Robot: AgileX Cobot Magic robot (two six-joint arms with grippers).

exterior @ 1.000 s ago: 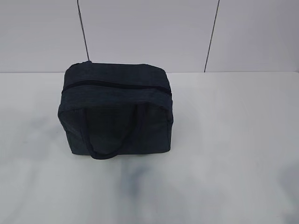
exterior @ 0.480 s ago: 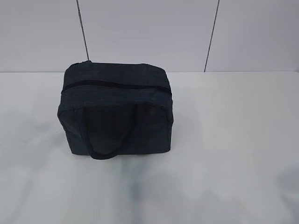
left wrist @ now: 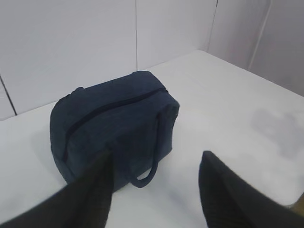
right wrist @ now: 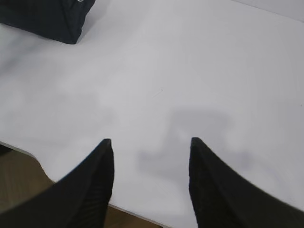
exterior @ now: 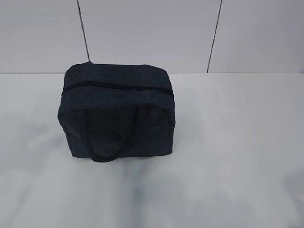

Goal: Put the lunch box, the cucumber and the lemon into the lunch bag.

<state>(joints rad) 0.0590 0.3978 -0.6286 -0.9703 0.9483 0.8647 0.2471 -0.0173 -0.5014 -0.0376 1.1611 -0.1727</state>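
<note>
Lunch bag [exterior: 118, 110] sits upright on the white table [exterior: 228, 142], left of centre in the exterior view, close to the back edge. Zipper [exterior: 116, 87] runs along the top front edge and looks fully closed. One strap handle [exterior: 107, 156] hangs down the front face, loop end touching the table. Lunch box, cucumber and lemon can't be seen in any view.

Left gripper [left wrist: 154, 183]: jaws spread apart, nothing between them, hanging high above the table, well back from the bag. From the left wrist view the bag [left wrist: 114, 123] is angled, zipper line on top, handle loop facing the camera. Left finger overlaps the bag's near lower corner in the picture but doesn't touch it.

Right gripper [right wrist: 151, 178]: jaws also spread, empty, over bare table near its front edge. Only one corner of the bag [right wrist: 47, 16] shows at upper left of the right wrist view, well apart from the fingers.

Surroundings: pale wall panels [exterior: 152, 33] behind the table with two dark vertical seams. Faint grey shadows on the tabletop. Nothing stands between either gripper and the bag.
</note>
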